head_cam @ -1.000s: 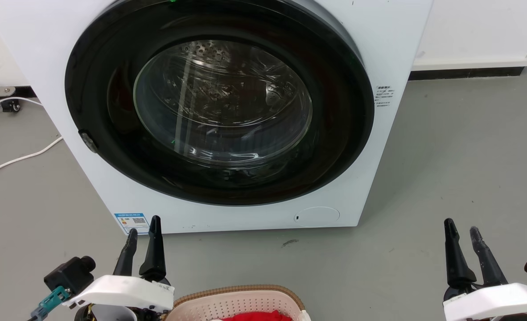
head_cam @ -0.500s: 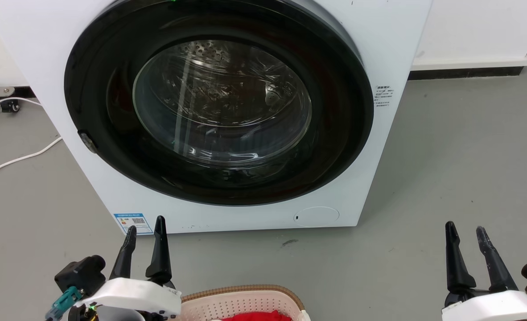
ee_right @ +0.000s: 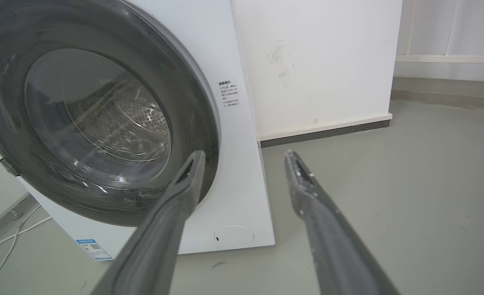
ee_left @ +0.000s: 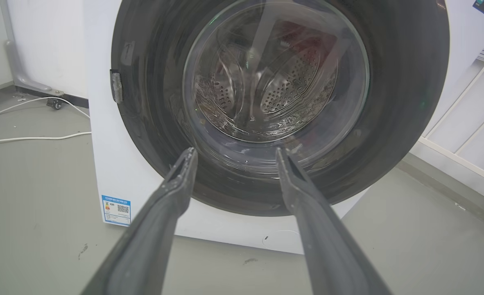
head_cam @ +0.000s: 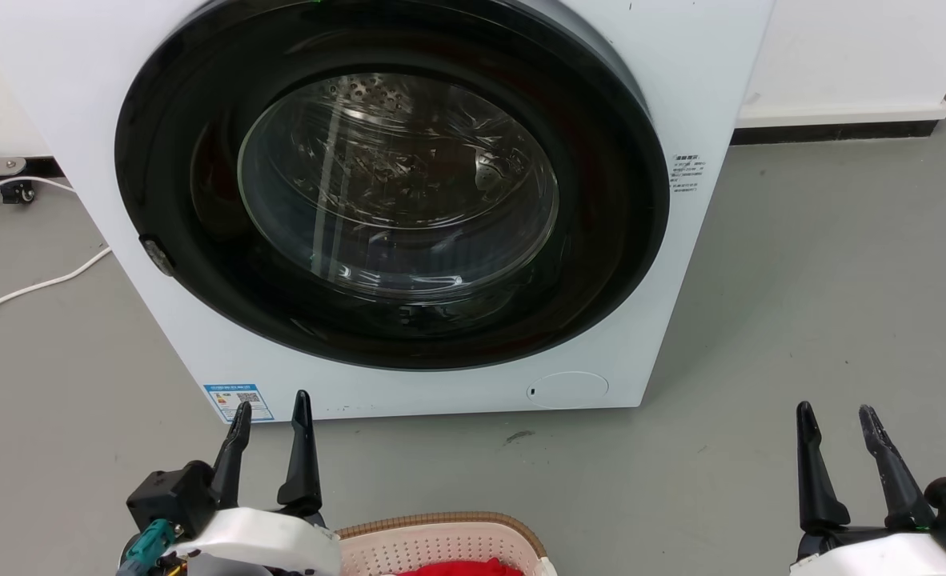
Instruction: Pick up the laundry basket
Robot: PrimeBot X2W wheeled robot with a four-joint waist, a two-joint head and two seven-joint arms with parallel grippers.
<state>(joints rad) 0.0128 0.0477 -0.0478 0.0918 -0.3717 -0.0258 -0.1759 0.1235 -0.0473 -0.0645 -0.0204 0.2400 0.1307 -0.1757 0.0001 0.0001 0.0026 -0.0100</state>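
While both arms hang low before the washer (head_cam: 81, 80), I log the left gripper (head_cam: 273, 402) with fingers spread, holding nothing, and the right gripper (head_cam: 835, 410) likewise parted and empty. The basket (head_cam: 441, 522) sits on the floor (head_cam: 801, 304) between them, just beside the left gripper, well apart from the right; red cloth (head_cam: 457, 570) inside. Neither gripper touches it.

Laundry basket (head_cam: 429, 550) mostly below head view's bottom edge

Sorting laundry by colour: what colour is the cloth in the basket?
Red; the cloth shows best in the head view.
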